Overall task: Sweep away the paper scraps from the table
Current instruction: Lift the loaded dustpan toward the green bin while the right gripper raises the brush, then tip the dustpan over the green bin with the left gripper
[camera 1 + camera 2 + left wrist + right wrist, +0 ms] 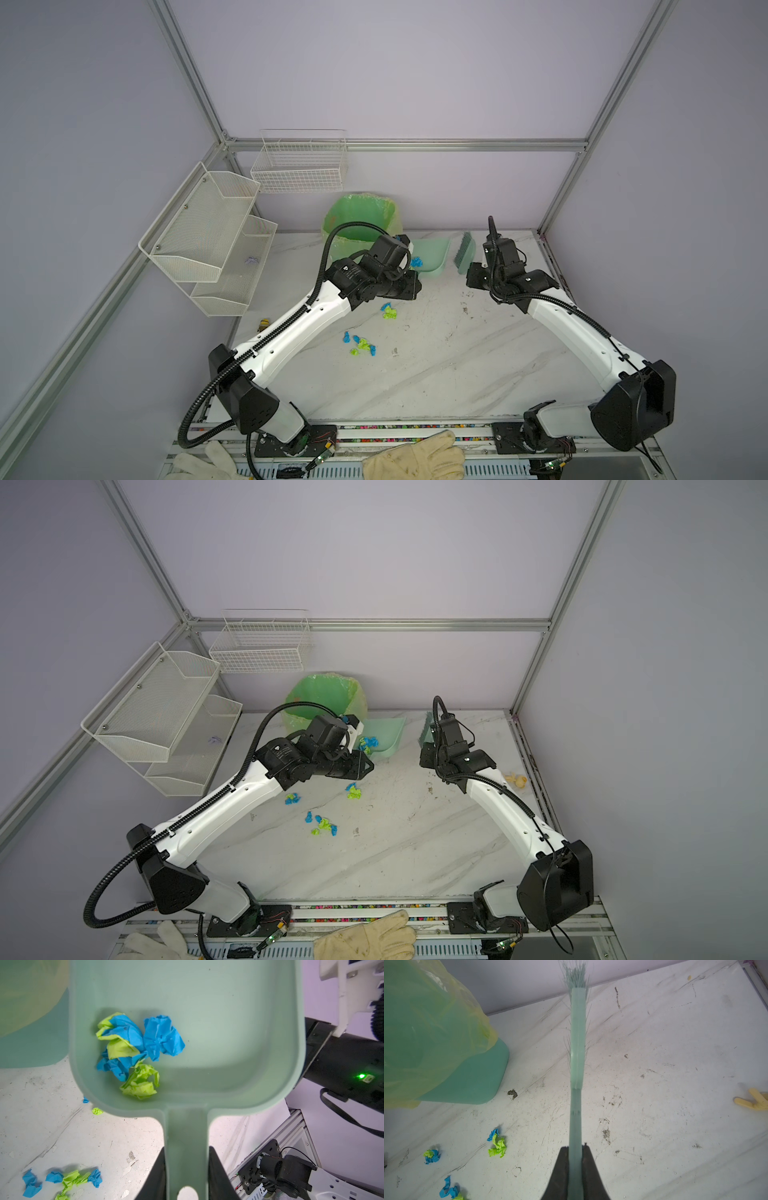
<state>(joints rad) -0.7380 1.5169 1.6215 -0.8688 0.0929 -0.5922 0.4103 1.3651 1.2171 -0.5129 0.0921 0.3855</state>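
Note:
My left gripper [187, 1148] is shut on the handle of a pale green dustpan [218, 1032], which stands beside the green bin [359, 220] in both top views. Several blue and lime paper scraps [137, 1049] lie inside the pan. The pan seems raised: two scraps peek out from under its rim. More paper scraps [388, 311] lie in small clusters [322, 824] on the white marble table [457, 365], between the arms. My right gripper [575, 1147] is shut on a green brush [577, 1043], held off the table to the right of the pan, bristles toward the back wall.
A yellow toy figure [516, 780] lies near the right rail, behind the right arm. A dark speck [512, 1094] sits by the bin's base. White mesh shelves [208, 237] and a wire basket [299, 166] hang at the back left. Work gloves [415, 457] lie on the front rail.

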